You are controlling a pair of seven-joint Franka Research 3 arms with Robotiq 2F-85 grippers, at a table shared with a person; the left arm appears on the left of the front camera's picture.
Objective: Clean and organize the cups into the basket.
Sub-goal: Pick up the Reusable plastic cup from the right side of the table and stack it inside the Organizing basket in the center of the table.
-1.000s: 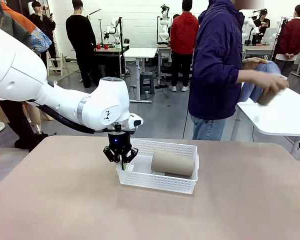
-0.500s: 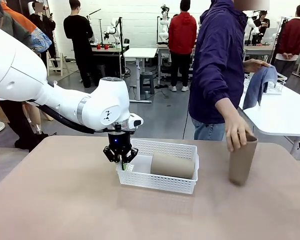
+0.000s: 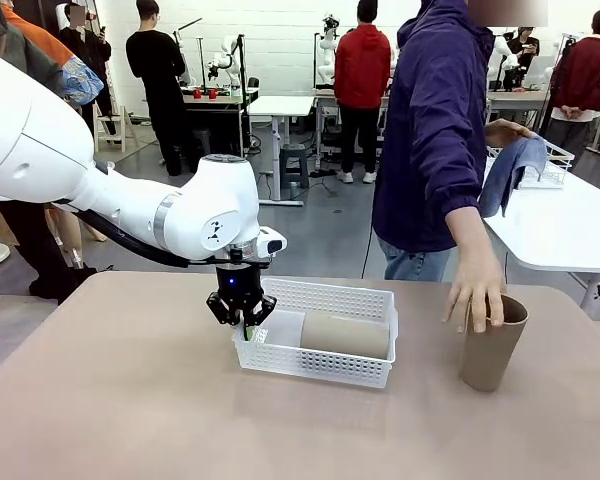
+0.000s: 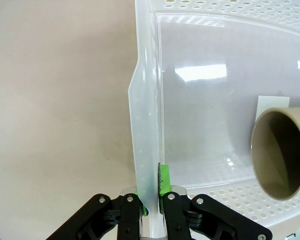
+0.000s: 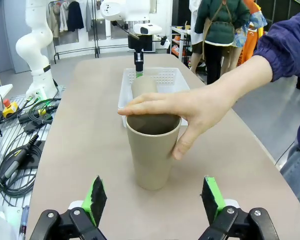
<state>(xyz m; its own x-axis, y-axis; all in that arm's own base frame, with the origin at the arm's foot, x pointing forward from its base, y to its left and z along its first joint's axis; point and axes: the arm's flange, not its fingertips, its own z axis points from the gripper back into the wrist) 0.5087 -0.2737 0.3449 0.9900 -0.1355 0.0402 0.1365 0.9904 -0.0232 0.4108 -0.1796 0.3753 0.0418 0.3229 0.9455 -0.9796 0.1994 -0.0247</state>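
Beige matte tabletop point(image 3: 130, 400) spans the front view. The white left arm point(image 3: 180, 210) comes in from the left, its upper part cut off by the frame edge. A person in a dark blue jacket point(image 3: 435, 130) stands at the far side, right of centre. One hand point(image 3: 475, 290) lies over the rim of the upright kraft-brown tapered paper cup point(image 3: 492, 350), which stands on the table's right part, well apart from the basket; the fingers cover part of the rim. The person's other hand holds a blue cloth point(image 3: 510, 170).

Mid-table sits the shallow white plastic lattice-sided basket point(image 3: 320, 365). Inside it, toward the right end, the second kraft-brown paper cup point(image 3: 345, 333) lies on its side, lower edge hidden by the front wall. The left wrist view catches just its open mouth point(image 4: 282, 150), cut off at the right edge.

On the basket's left end wall the left gripper point(image 3: 242, 318) is clenched. Its wrist view shows that wall point(image 4: 145, 125) pinched between the green pads point(image 4: 163, 182), one pad mostly hidden behind the plastic.

The right gripper point(image 5: 153, 197) is released, fingers wide apart, off to the right of the upright cup point(image 5: 152, 155) and pointing nearly level towards it, not touching it. The hand point(image 5: 180, 107) hides part of the basket point(image 5: 162, 75) and the lying cup point(image 5: 142, 86) behind.
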